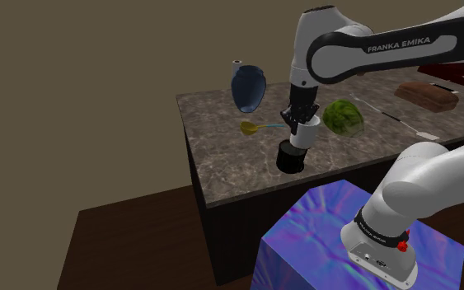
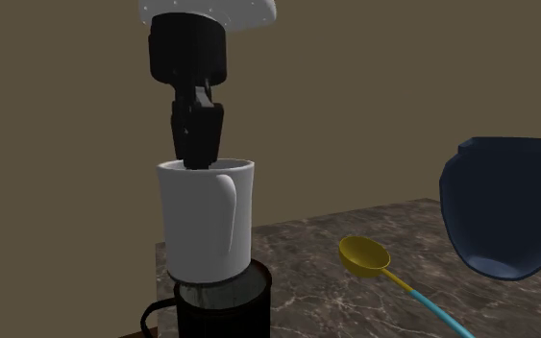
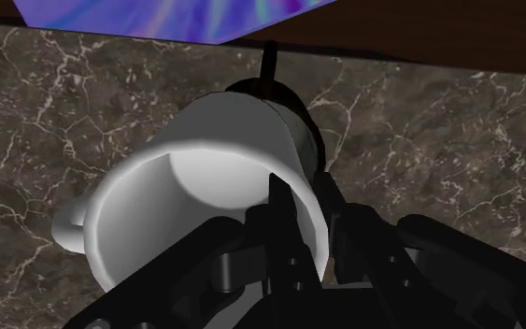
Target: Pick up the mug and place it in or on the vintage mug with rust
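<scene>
white mug (image 1: 307, 132) (image 2: 206, 221) (image 3: 223, 150) is gripped by the gripper (image 1: 298, 115) (image 2: 198, 144) (image 3: 305, 210). we see the fingers clenched on its rim, one finger inside the cup and one outside on the wall. mug is upright, handle sticking out to the side in the second exterior view.

it sits directly over the black mug (image 1: 290, 158) (image 2: 225, 307) (image 3: 307, 131), its base right at the black mug's mouth. we can't tell if it is resting on the rim or just above it. in the wrist view the black mug's thin handle points toward the stand (image 1: 321, 239) (image 3: 186, 17), which has a blue-purple pattern.

black mug stands on the dark marble countertop (image 1: 238, 177) (image 2: 335, 298) (image 3: 457, 140), near the edge that faces the stand and in from the corner at the shoulder view's left.

yellow spoon (image 1: 250, 128) (image 2: 364, 254) with a teal handle lies flat on the countertop just beside the mugs, farther from the stand-side edge. dark blue vessel (image 1: 248, 86) (image 2: 504, 211) is past the spoon, toward the far edge. green leafy ball (image 1: 343, 117) is near the mugs on the shoulder view's right. brown loaf (image 1: 425, 95) is well apart, toward the far right corner in the shoulder view.

white arm (image 1: 370, 45) reaches in from the shoulder view's right and drops straight down to the mugs.
</scene>
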You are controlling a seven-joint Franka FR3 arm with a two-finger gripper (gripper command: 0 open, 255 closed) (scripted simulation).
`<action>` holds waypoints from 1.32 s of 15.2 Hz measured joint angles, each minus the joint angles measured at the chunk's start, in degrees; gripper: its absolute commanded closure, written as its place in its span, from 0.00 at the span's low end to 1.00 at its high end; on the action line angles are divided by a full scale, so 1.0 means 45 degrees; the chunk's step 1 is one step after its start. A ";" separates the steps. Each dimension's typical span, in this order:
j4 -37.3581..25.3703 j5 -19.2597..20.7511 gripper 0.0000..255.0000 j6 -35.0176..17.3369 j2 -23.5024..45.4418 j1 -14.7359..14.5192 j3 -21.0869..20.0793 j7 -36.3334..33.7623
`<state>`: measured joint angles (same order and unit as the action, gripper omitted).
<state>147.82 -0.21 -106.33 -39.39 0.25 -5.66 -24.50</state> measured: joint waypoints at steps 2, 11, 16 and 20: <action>0.0332 -0.0006 1.00 -0.0351 0.0021 -0.0005 -0.0013 -0.0014; 0.0701 -0.0007 1.00 -0.0897 0.0162 0.0001 -0.0029 -0.0026; 0.0715 -0.0002 0.00 -0.0904 0.0178 0.0005 -0.0026 -0.0023; 0.0204 -0.0024 0.00 -0.0345 0.0122 -0.0015 -0.0047 -0.0051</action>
<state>148.74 -0.31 -107.88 -38.84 0.18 -5.87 -24.73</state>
